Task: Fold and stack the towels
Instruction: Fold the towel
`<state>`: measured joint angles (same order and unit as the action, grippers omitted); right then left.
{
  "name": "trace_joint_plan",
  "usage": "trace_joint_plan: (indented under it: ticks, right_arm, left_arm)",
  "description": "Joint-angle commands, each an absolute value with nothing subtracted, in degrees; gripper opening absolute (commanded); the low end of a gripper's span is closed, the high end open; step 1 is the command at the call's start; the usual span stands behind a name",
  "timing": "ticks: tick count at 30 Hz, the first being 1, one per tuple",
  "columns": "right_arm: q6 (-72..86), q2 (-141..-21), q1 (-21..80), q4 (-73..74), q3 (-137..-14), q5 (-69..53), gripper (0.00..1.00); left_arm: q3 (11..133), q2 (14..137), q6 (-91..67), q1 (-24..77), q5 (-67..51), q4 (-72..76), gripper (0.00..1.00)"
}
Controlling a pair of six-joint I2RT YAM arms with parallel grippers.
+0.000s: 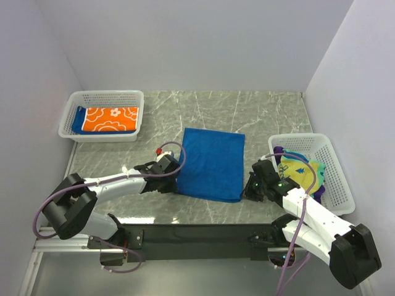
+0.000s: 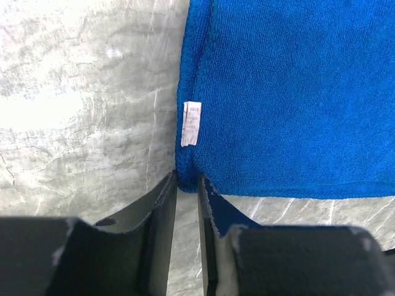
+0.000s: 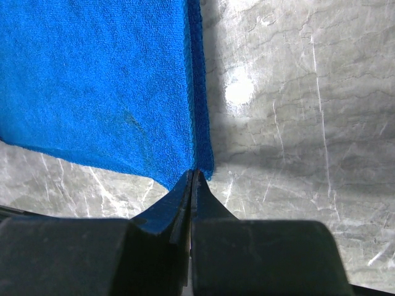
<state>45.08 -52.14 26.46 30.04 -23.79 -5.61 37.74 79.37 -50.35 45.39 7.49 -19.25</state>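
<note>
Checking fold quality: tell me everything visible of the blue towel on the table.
Plain royal-blue terry, the blue towel lies flat on the marble table, its right edge looking doubled. A small white label sits at its left edge. The right end effector is shut on its near right corner; the left end effector, slightly open, straddles the near left corner.

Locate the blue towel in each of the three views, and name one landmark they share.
Top external: blue towel lies flat at the centre.
Left wrist: blue towel fills the upper right, corner at the left fingers.
Right wrist: blue towel fills the upper left, corner pinched in the right fingers.
Shared landmark: the grey marbled table.
</note>
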Motion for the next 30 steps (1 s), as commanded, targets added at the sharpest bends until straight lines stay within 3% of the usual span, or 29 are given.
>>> trace_joint_plan:
  ticks: [1,14,23,30]
  right_arm:
    - [44.5,-51.9,26.3,29.4,-24.1,-5.4,0.0]
    - [44.1,-51.5,26.3,29.4,-23.8,-5.3,0.0]
    - [44.1,-51.3,26.4,28.9,-23.3,-5.4,0.0]
    - [43.9,-51.4,26.4,29.0,-23.4,-5.5,0.0]
  left_arm:
    - [40.0,79.2,-50.8,45.8,9.0,-18.0,0.27]
    - [41.0,80.0,-51.2,45.9,10.1,-18.5,0.27]
    - [41.6,79.9,-50.8,46.0,10.0,-18.9,0.21]
    - [42.4,80.4,-50.8,46.0,10.4,-19.7,0.06]
